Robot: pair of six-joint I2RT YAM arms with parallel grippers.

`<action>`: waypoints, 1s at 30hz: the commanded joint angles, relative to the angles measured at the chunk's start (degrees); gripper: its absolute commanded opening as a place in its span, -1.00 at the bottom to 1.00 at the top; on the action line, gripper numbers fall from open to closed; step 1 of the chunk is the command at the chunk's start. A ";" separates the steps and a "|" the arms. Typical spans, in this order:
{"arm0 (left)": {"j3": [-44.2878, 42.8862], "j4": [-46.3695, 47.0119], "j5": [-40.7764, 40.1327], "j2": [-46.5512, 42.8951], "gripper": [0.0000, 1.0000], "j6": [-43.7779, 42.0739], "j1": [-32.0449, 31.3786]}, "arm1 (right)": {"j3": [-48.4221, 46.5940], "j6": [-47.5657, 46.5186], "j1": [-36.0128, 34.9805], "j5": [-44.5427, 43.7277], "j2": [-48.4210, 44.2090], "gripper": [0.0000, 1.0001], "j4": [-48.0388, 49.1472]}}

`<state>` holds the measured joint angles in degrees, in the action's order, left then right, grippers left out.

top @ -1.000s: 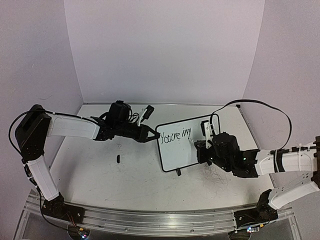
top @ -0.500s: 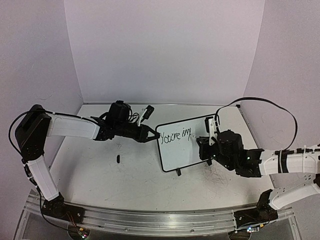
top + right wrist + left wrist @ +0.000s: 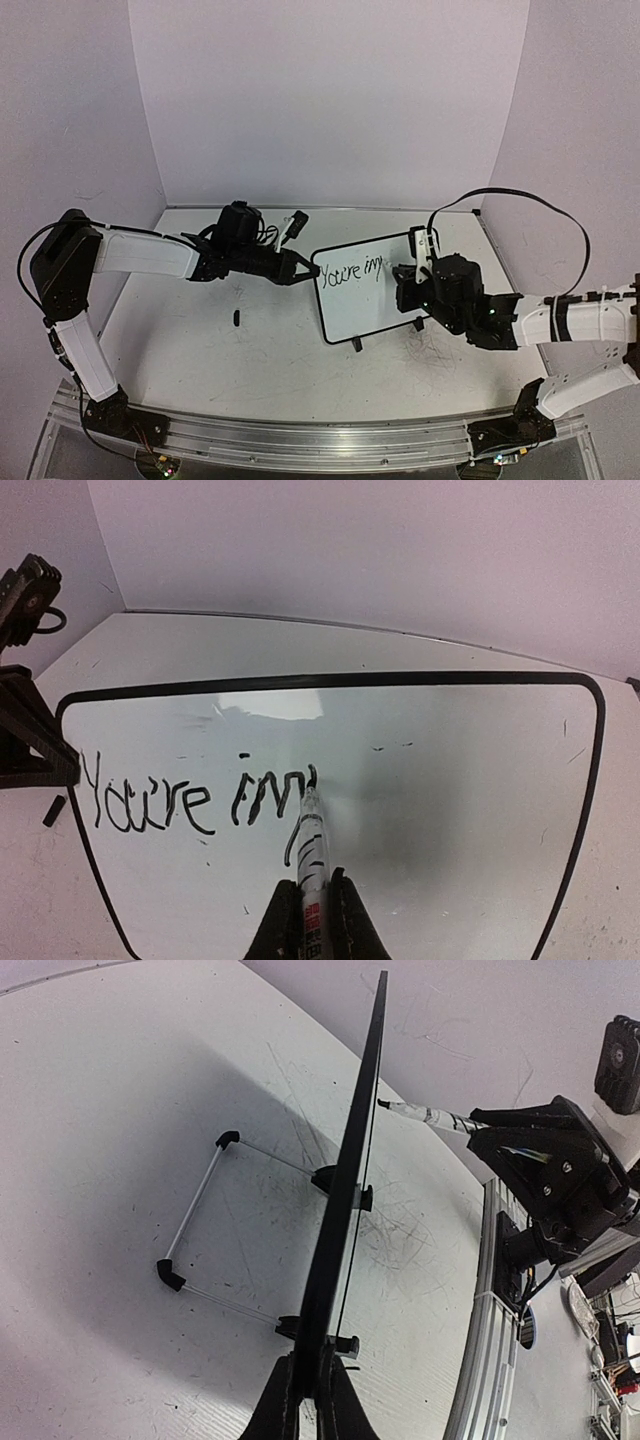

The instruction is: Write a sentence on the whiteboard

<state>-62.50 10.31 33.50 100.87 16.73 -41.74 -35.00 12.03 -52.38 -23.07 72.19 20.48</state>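
Note:
The whiteboard [image 3: 368, 290] stands upright mid-table on its wire stand [image 3: 200, 1210], with "You're im" written in black [image 3: 190, 798]. My left gripper [image 3: 306, 270] is shut on the board's left edge, and the left wrist view shows the black frame [image 3: 352, 1150] edge-on between the fingers [image 3: 310, 1370]. My right gripper [image 3: 408, 288] is shut on a white marker [image 3: 312, 845]. The marker's tip rests on the board at the top of the last stroke, just right of the "m".
A small black marker cap [image 3: 236, 318] lies on the table left of the board, also visible as a cap [image 3: 54, 810] in the right wrist view. A metal rail [image 3: 300, 440] runs along the near edge.
My right gripper has lifted the marker up the board, adding a stroke after the "m". The left gripper and the board have stayed still.

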 commanded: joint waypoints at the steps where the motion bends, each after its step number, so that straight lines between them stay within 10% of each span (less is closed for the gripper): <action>1: -0.14 -3.02 -3.54 -1.34 -1.00 -1.88 0.84 | -2.04 -0.69 0.37 -1.55 0.83 -1.00 2.37; 30: -0.12 -2.91 -3.40 -1.28 -1.00 -1.82 0.87 | -0.83 2.18 0.64 -4.36 0.16 -1.00 -1.00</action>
<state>-62.50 10.31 33.69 100.87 16.71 -41.74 -35.05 12.95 -52.16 -26.96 73.59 21.28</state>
